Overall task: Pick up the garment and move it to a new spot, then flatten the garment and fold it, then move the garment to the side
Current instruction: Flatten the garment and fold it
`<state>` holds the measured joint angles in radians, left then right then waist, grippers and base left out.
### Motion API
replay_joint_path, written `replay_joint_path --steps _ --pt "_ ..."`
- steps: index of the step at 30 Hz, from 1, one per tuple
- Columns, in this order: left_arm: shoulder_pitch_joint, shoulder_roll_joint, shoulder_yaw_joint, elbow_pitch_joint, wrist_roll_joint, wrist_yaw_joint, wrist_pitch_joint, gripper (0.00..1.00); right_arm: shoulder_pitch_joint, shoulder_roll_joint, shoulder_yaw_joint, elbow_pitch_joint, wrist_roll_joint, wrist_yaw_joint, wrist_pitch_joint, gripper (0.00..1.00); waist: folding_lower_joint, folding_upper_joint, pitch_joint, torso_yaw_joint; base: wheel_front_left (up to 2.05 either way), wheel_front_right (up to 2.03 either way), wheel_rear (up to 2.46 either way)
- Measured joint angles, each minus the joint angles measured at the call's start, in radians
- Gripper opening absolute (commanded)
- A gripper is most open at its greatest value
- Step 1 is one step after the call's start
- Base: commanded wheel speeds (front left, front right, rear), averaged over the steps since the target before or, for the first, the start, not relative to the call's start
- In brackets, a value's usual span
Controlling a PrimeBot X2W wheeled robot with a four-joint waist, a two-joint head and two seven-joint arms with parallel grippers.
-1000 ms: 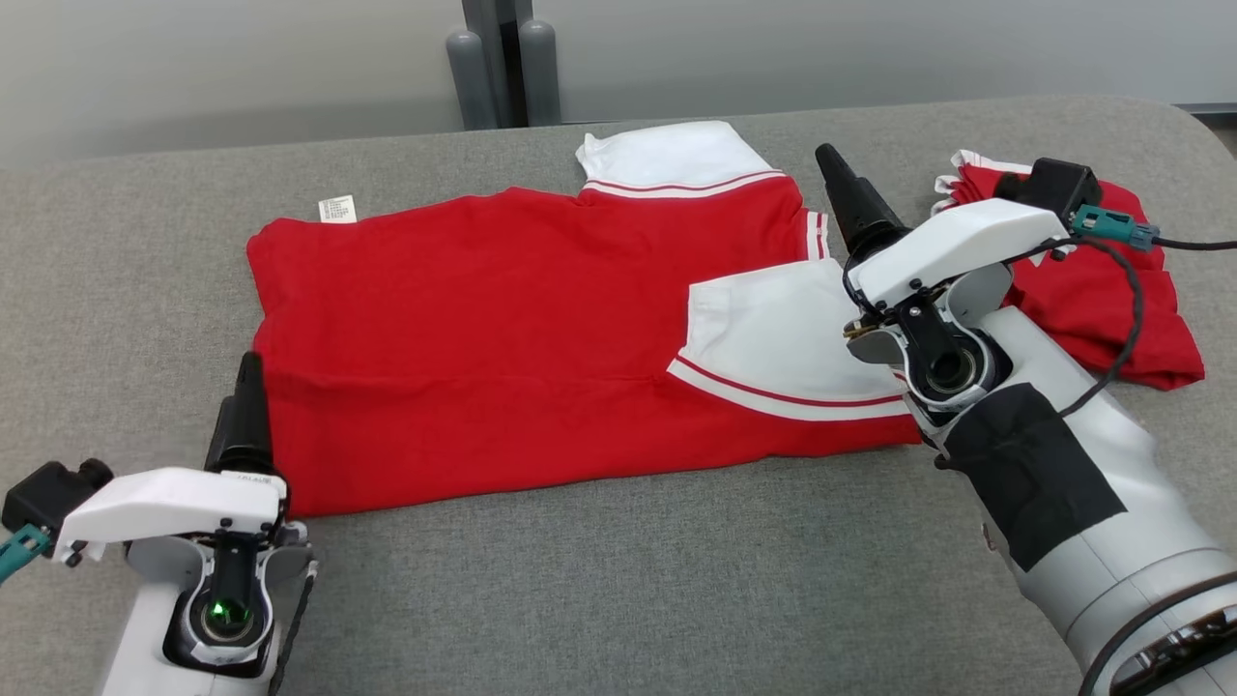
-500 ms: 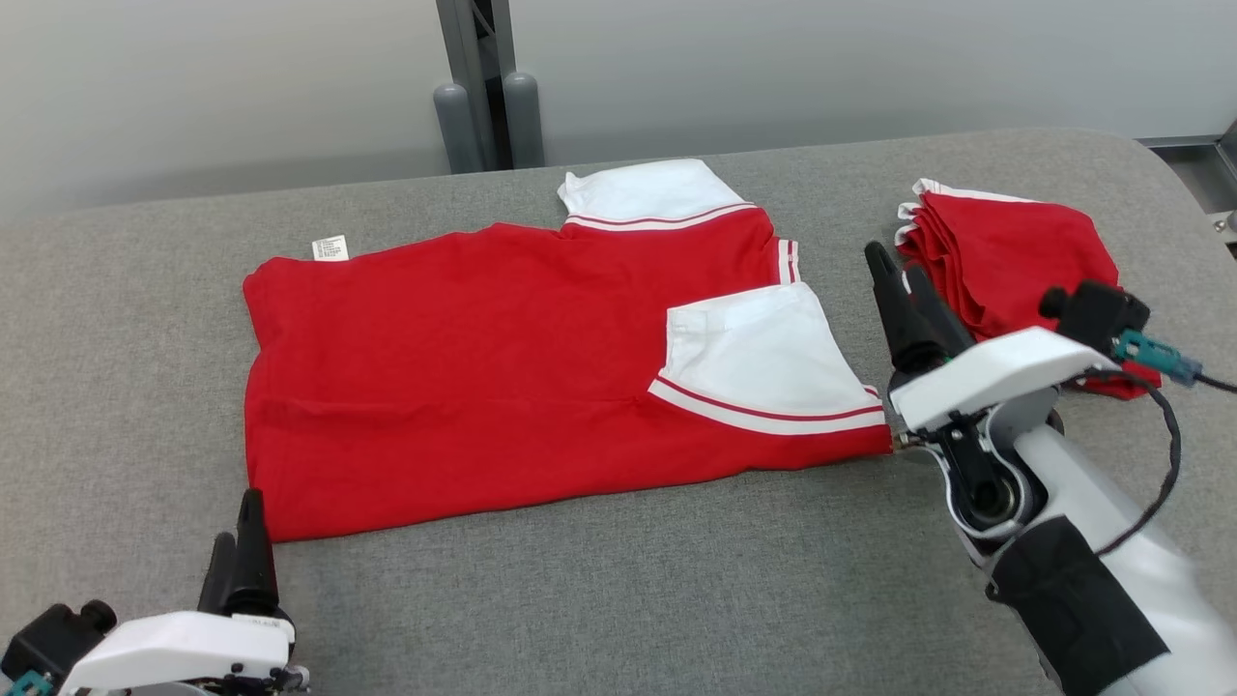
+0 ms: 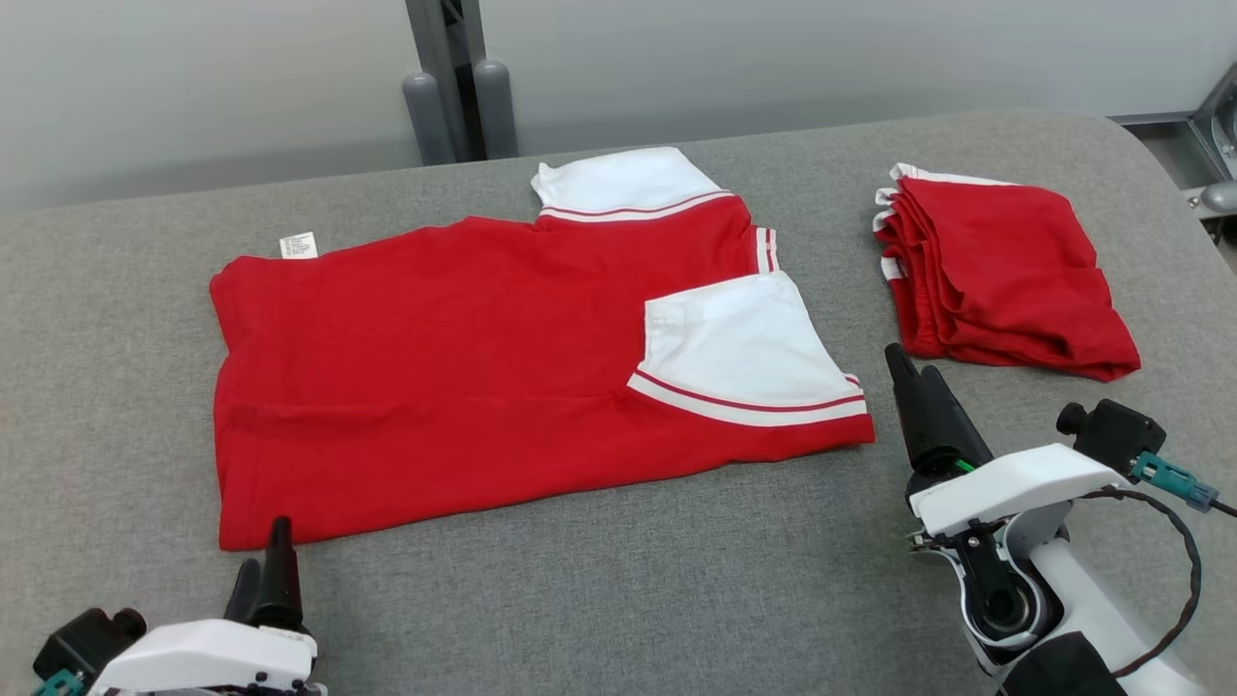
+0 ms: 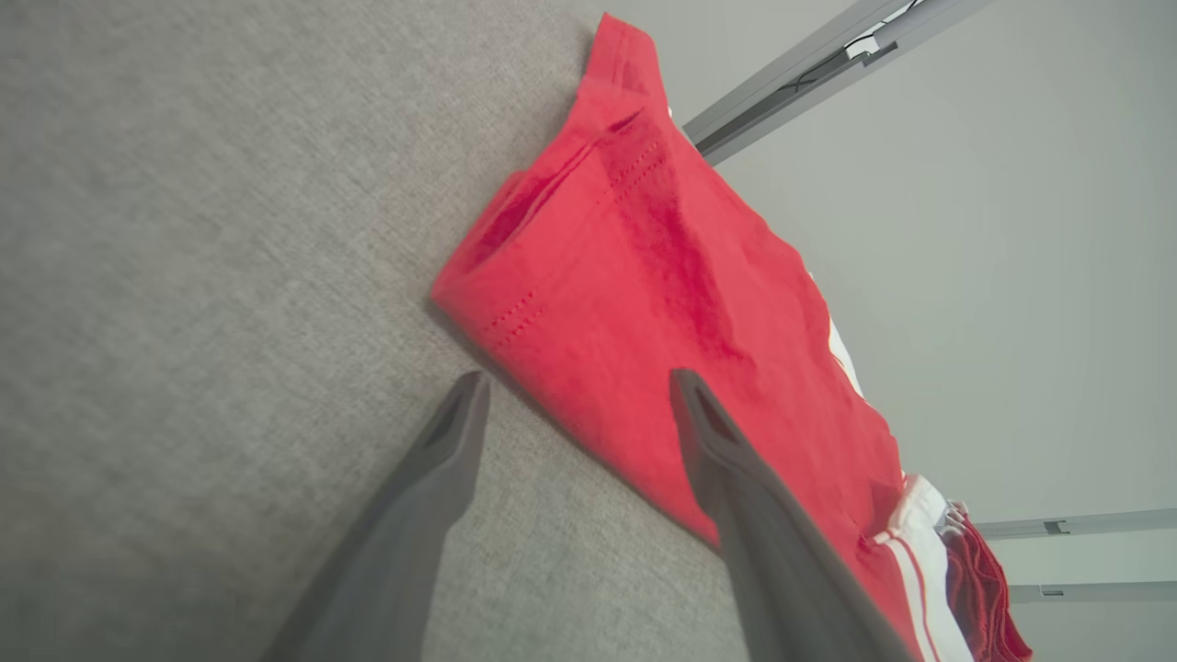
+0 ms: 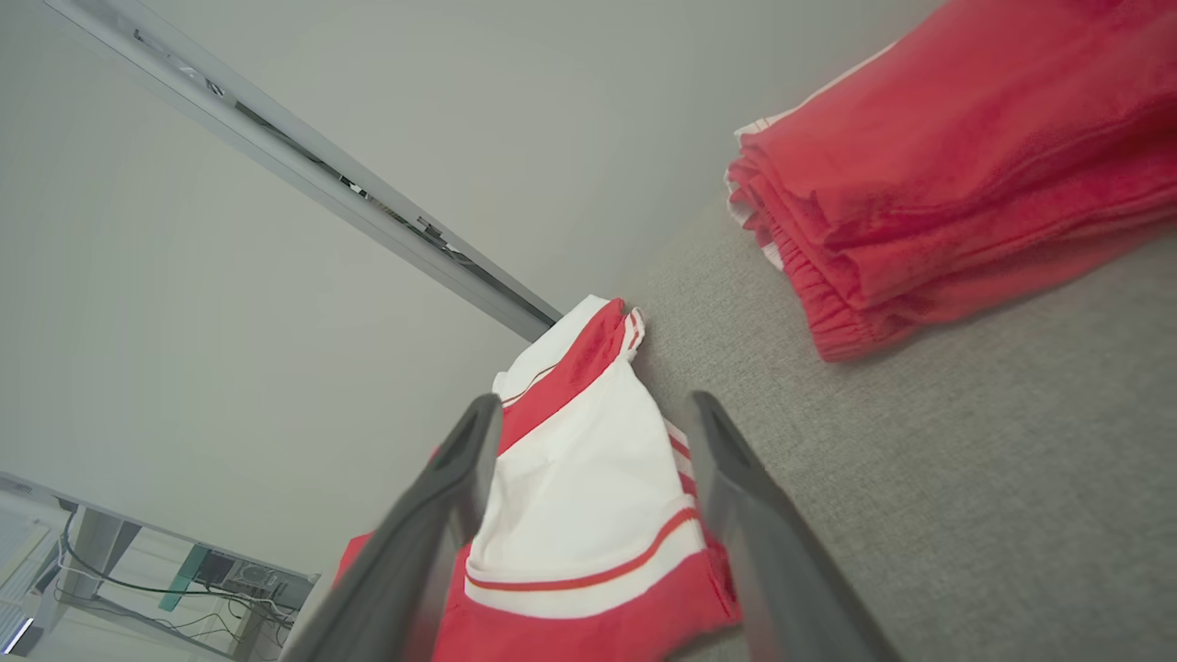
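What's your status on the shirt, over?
Left gripper and right gripper open, empty. Shirt flat on table, white sleeve folded over. Folded pile at right, clear of it.

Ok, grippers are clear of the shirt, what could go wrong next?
The white red-striped sleeve lies loose atop the flat red shirt; lifting that end may flip it open. The open right gripper sits near the stack of folded red garments, so a wide swing could snag it.
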<state>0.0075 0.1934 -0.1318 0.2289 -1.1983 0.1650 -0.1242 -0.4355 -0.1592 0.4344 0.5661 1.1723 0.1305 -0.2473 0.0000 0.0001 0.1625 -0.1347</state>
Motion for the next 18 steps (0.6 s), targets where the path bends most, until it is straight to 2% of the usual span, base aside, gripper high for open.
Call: replay_joint_path --steps 10,11,12,13,14,16,18 --pt "-0.116 0.006 0.003 0.151 0.014 -0.019 -0.018 1.00 0.038 0.040 -0.082 -0.042 -0.082 0.000 0.062 1.00 0.0000 0.0000 0.036 -0.022 0.00 0.00 0.00" --pt "-0.128 0.008 0.003 0.168 0.019 -0.023 -0.026 0.98 0.042 0.045 -0.090 -0.046 -0.092 0.000 0.069 1.00 0.0000 0.0000 0.039 -0.022 0.00 0.00 0.00" --pt "-0.140 0.008 0.002 0.183 0.023 -0.025 -0.033 0.87 0.045 0.050 -0.098 -0.049 -0.100 0.000 0.077 1.00 0.0000 0.0000 0.042 -0.023 0.00 0.00 0.00" --pt "-0.150 0.009 0.002 0.198 0.029 -0.033 -0.041 0.50 0.049 0.056 -0.106 -0.053 -0.109 0.000 0.085 1.00 0.0000 0.0000 0.044 -0.023 0.00 0.00 0.00" --pt "-0.159 0.009 0.001 0.210 0.031 -0.038 -0.047 0.37 0.054 0.060 -0.112 -0.055 -0.116 0.000 0.094 1.00 0.0000 0.0000 0.045 -0.023 0.00 0.00 0.00" --pt "-0.175 0.008 0.000 0.230 0.036 -0.050 -0.056 0.00 0.063 0.067 -0.129 -0.056 -0.130 0.000 0.112 1.00 0.0000 0.0000 0.048 -0.021 0.00 0.00 0.00" --pt "-0.185 0.007 -0.002 0.241 0.040 -0.061 -0.067 0.00 0.073 0.074 -0.143 -0.054 -0.146 0.000 0.126 1.00 0.0000 0.0000 0.050 -0.017 0.00 0.00 0.00"
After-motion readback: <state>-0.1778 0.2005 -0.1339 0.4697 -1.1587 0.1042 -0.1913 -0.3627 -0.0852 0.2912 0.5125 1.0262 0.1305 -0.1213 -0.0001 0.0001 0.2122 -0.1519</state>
